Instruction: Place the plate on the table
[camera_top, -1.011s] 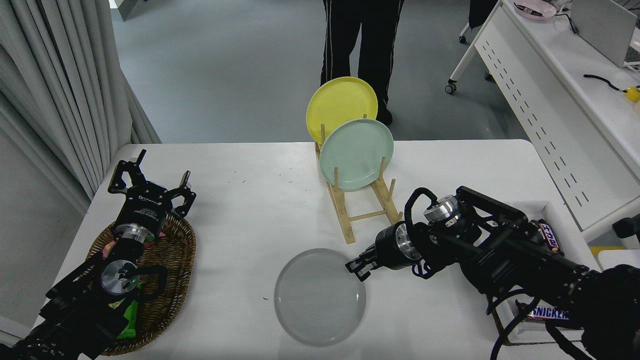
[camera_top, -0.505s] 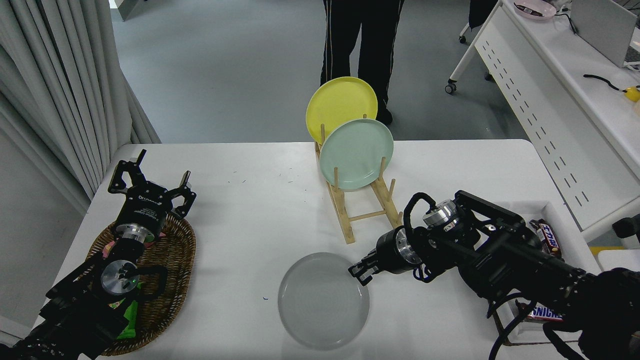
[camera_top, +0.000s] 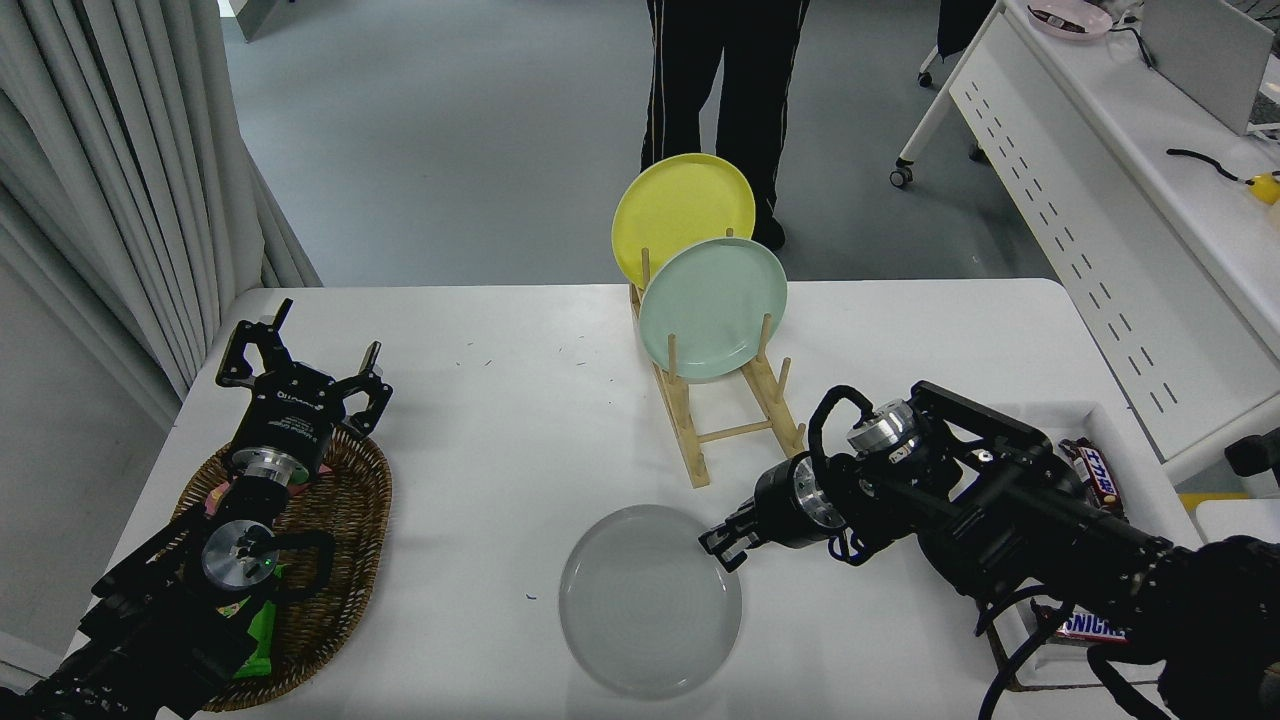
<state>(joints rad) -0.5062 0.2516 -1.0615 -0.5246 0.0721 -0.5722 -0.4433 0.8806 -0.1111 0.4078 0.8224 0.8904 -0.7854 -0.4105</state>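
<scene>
Plate (camera_top: 650, 600) lies on table (camera_top: 500, 440), just in front of rack (camera_top: 730, 420). Right gripper (camera_top: 722, 545) pinches plate's right rim. Risk: withdrawal before release drags plate. Left gripper (camera_top: 300, 375) parked, spread.

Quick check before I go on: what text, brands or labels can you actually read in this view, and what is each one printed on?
"SNICKERS", only partly showing as "SNICKER": on the candy bar wrapper at the table's right edge, under the right arm.
White lettering on the second candy bar further back: too tilted to read.
Small white print on the left claw's body: too small to read.
The plate and the two racked plates carry no text.
</scene>
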